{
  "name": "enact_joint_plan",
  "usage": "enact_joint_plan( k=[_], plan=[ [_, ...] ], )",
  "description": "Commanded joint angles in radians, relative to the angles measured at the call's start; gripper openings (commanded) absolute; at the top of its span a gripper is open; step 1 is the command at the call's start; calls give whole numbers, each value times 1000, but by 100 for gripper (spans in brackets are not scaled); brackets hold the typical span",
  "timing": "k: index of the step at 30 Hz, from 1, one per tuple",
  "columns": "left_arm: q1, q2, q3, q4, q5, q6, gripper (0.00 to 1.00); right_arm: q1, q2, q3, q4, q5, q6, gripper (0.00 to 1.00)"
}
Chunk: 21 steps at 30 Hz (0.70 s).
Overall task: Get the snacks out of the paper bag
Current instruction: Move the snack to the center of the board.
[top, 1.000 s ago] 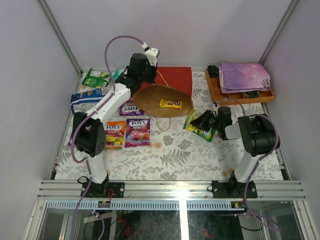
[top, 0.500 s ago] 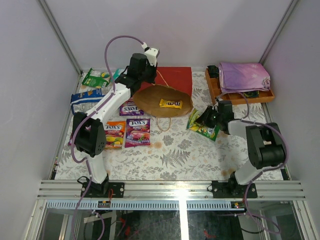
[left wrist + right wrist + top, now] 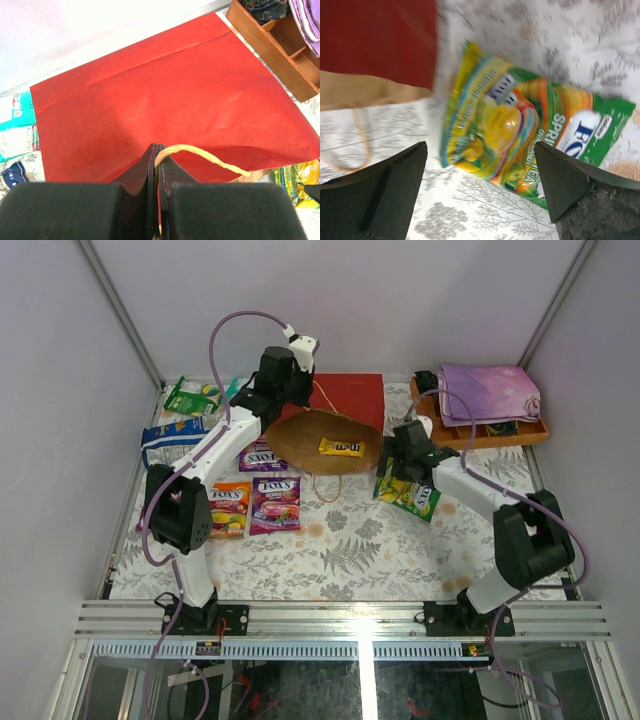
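Observation:
The red paper bag (image 3: pixel 345 395) lies at the back of the table, its brown mouth (image 3: pixel 300 440) held open. A yellow bar (image 3: pixel 341 447) lies just inside the mouth. My left gripper (image 3: pixel 297 375) is shut on the bag's upper string handle (image 3: pixel 200 152), with the jaws pressed together over the red paper (image 3: pixel 150 95). My right gripper (image 3: pixel 392 462) is open, with its fingers wide apart over a yellow-green Fox's packet (image 3: pixel 520 125) lying flat on the cloth (image 3: pixel 407 495), beside the bag's right edge. Nothing is between its fingers.
Orange (image 3: pixel 230 508) and purple (image 3: pixel 275 503) Fox's packets lie at the front left, with another packet (image 3: pixel 262 455) behind them. Blue-white (image 3: pixel 170 435) and green (image 3: pixel 190 397) bags sit at the far left. A wooden tray (image 3: pixel 480 435) with a purple cloth (image 3: pixel 487 390) stands at the back right. The lower handle loop (image 3: pixel 328 485) lies on the table.
My right gripper has opened and let go of the yellow-green packet, which now lies on the table. The right arm has swung left toward the bag. The left arm has not moved.

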Motion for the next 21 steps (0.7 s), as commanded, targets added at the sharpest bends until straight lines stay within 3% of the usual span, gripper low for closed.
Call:
enact_joint_plan(
  k=[1,13,21],
  plan=[
    [7,-43,19,16,-14,4,0,45,107,19,-159,261,77,96],
    [9,-48,5,15,-30,14,0,32,209,-47,-122,370,74,99],
    [10,-61,2,12,-33,19,0,-178,162,-152,-55,208,131,99]
  ],
)
